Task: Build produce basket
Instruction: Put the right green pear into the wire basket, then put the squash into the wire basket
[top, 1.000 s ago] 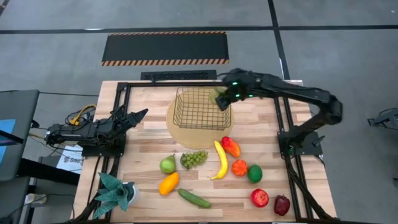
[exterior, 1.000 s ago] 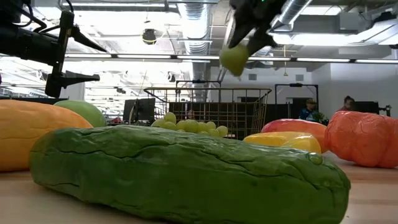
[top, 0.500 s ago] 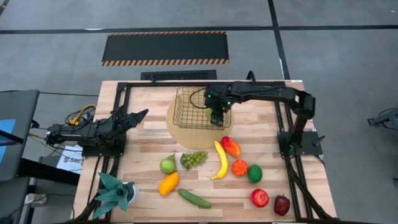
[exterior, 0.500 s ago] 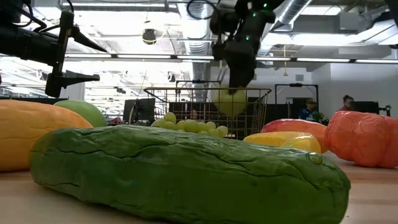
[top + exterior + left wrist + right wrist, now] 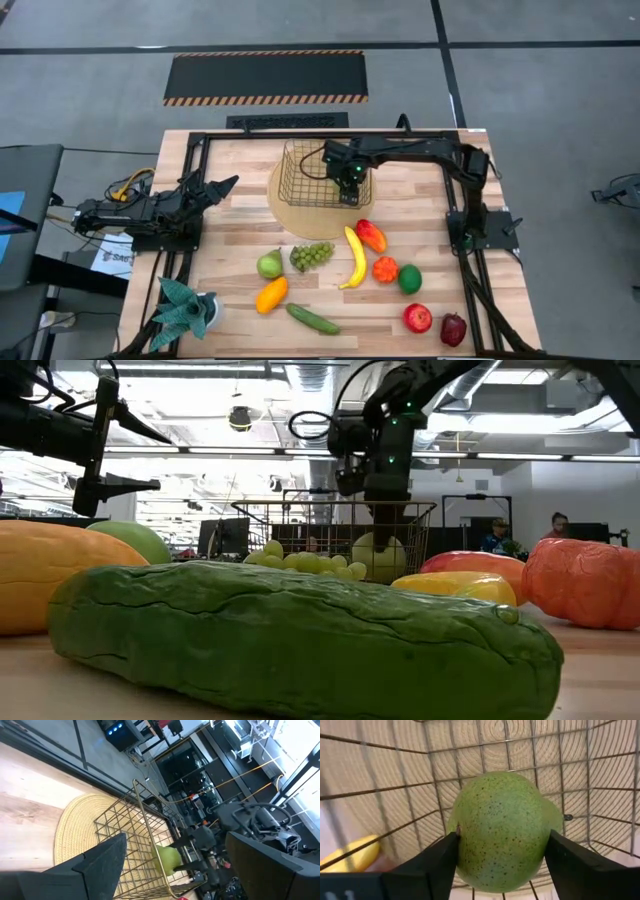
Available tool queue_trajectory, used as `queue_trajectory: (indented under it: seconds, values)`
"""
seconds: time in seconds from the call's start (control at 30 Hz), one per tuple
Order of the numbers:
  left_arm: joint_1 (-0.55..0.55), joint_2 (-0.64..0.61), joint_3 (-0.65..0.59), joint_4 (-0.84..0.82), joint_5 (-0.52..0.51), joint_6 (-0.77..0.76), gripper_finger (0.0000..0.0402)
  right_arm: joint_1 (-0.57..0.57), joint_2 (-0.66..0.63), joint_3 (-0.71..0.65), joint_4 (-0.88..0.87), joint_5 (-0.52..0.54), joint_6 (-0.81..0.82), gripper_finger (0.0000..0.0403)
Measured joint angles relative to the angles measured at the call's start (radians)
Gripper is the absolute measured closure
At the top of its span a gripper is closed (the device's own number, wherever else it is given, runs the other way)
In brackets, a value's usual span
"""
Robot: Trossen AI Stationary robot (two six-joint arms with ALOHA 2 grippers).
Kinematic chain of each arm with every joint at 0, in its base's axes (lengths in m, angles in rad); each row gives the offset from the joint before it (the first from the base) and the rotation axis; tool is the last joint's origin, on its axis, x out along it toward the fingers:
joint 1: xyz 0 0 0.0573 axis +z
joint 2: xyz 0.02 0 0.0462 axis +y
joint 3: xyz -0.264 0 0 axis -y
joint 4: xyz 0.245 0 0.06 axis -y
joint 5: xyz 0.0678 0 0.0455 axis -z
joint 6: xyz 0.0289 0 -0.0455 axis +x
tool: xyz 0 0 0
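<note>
Eleven or so pieces of produce lie loose on the near half of the table: cucumber (image 5: 312, 319) closest, then two red apples (image 5: 417, 318), banana (image 5: 354, 257), grapes (image 5: 311, 255), mango (image 5: 371, 235); none is in the basket (image 5: 300, 170) yet. Left gripper (image 5: 215, 185) is parked at the left edge, fingers apart, holding nothing. Farther back, the basket sits on a round tan mat (image 5: 285, 215); right gripper (image 5: 349, 190) is down inside it, close to its near right wall. A green speckled pear (image 5: 502, 832) is in its jaws, low over the basket floor; can't tell whether it's clamped or already let go. Risks: round pear rolls on release; lifting out this close to the wire could snag the wall and drag the light basket off the mat.
</note>
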Motion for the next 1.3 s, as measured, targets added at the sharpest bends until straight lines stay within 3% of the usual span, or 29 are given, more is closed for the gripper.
queue_trajectory:
  seconds: [0.27, 0.5, 0.67, 0.8, 0.93, 1.07, 1.2, 1.3]
  values:
    - [0.000, 0.000, 0.000, -0.028, -0.001, -0.018, 0.0074, 0.000, -0.016, 0.002, -0.018, 0.000, 0.002, 0.0030]
    - [0.000, 0.000, 0.000, -0.030, -0.003, -0.026, 0.0074, 0.010, -0.124, 0.134, -0.180, -0.005, 0.078, 0.0023]
    - [0.000, 0.000, 0.000, -0.029, -0.002, -0.028, 0.0074, 0.064, -0.269, 0.176, -0.385, -0.013, 0.366, 0.0025]
    - [0.000, 0.000, 0.000, -0.025, -0.001, -0.033, 0.0074, 0.175, -0.396, 0.090, -0.502, 0.004, 0.598, 0.0026]
    - [0.000, 0.000, 0.000, -0.025, 0.018, -0.034, 0.0074, 0.326, -0.498, -0.098, -0.412, 0.018, 0.803, 0.0026]
    - [0.000, 0.000, 0.000, -0.029, 0.026, -0.033, 0.0074, 0.445, -0.537, -0.303, -0.214, 0.090, 0.881, 0.0026]
    - [0.000, 0.000, 0.000, -0.028, 0.026, -0.027, 0.0074, 0.483, -0.512, -0.429, 0.011, 0.098, 0.901, 0.0026]
    - [0.000, 0.000, 0.000, -0.029, 0.026, -0.027, 0.0074, 0.472, -0.464, -0.456, 0.065, 0.098, 0.898, 0.0026]
